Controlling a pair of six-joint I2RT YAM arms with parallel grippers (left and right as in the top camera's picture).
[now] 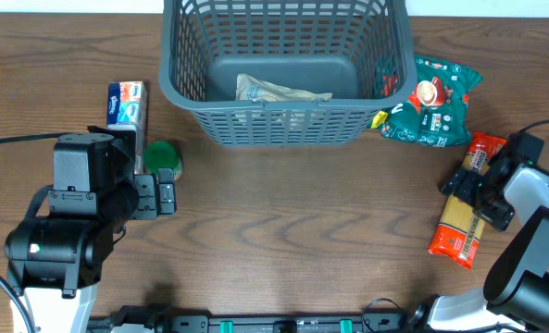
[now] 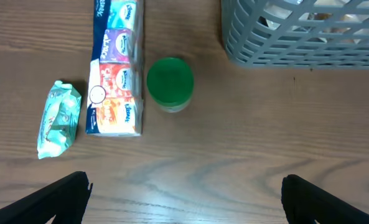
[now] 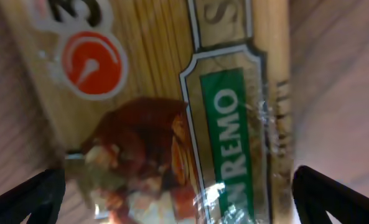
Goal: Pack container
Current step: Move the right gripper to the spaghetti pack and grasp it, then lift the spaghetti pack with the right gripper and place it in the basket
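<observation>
The dark grey slotted container (image 1: 283,125) stands at the back centre, with a pale crumpled packet (image 1: 269,90) on its base. Its corner shows in the left wrist view (image 2: 296,43). My left gripper (image 2: 184,202) is open and empty over bare wood. It is short of a green-lidded jar (image 2: 170,83), a tissue multipack (image 2: 114,68) and a small mint packet (image 2: 58,118). My right gripper (image 3: 178,199) is open, its fingers on either side of a spaghetti packet (image 3: 172,93) that lies flat on the table at the right (image 1: 461,222).
A green snack bag (image 1: 431,102) lies against the container's right side. The jar (image 1: 162,157) and tissue pack (image 1: 126,102) sit left of the container, beside my left arm. A cable runs along the left edge.
</observation>
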